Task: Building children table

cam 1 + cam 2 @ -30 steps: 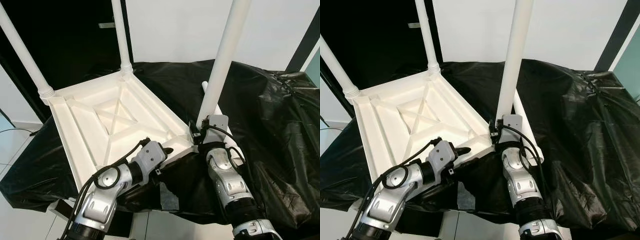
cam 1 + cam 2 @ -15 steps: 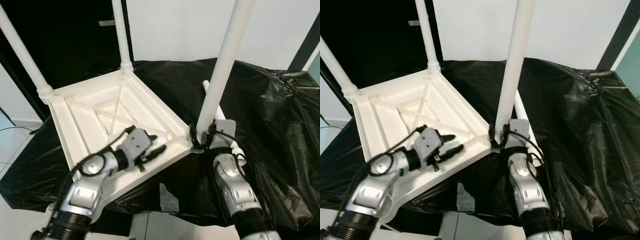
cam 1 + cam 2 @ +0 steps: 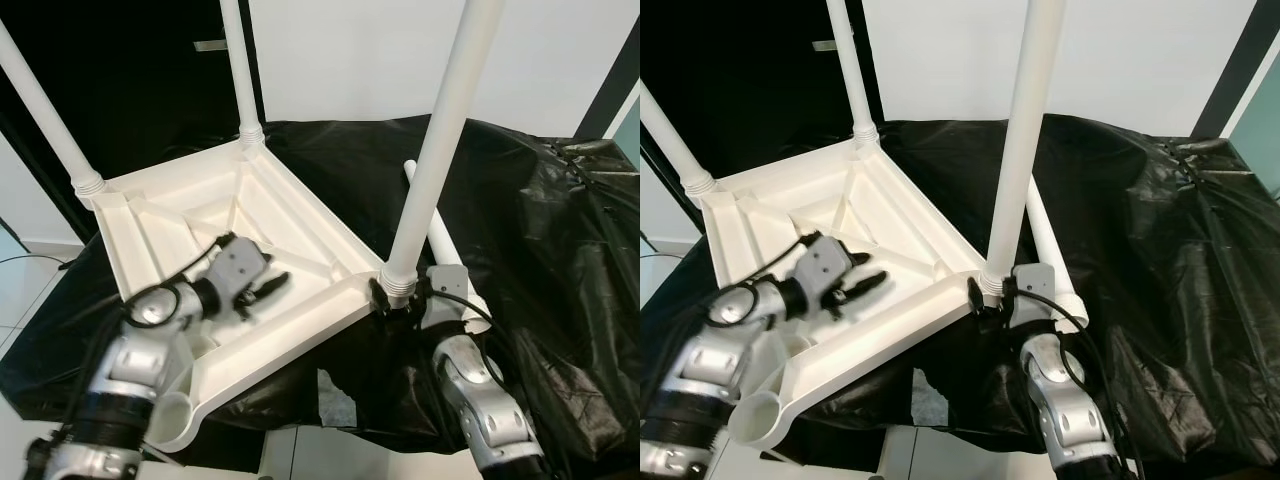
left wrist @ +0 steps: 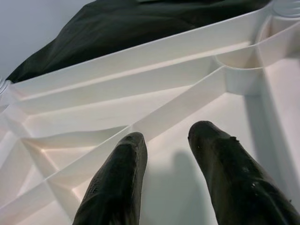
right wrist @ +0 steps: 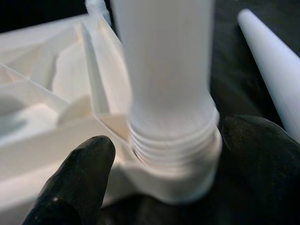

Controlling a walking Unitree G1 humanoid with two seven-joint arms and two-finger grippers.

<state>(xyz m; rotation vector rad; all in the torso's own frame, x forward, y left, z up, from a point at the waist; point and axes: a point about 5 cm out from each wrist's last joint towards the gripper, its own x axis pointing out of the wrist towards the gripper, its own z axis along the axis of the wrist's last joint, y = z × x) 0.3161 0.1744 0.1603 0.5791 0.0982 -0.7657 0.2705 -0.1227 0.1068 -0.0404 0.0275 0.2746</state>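
— Tabletop (image 3: 300, 300), white plastic, lies upside down on the black sheet (image 3: 560, 260) with three legs standing up from its corners. Where are the arms?

— The right gripper (image 5: 159, 154) sits at the near corner, its fingers (image 5: 77, 180) spread around the threaded base of the near leg (image 3: 440, 140); I cannot tell whether they press on it. A loose fourth leg (image 3: 440, 245) lies on the sheet just behind that corner.

— And the left one?

— A second ago it was at the near edge. Now the left gripper (image 4: 164, 173) has moved inward and hovers inside the ribbed underside, fingers narrowly parted, holding nothing.

— Anything else changed?

— The empty socket (image 3: 765, 420) at the nearest corner, hidden before by the left arm, now shows, and the right wrist has dropped lower against the leg's base.
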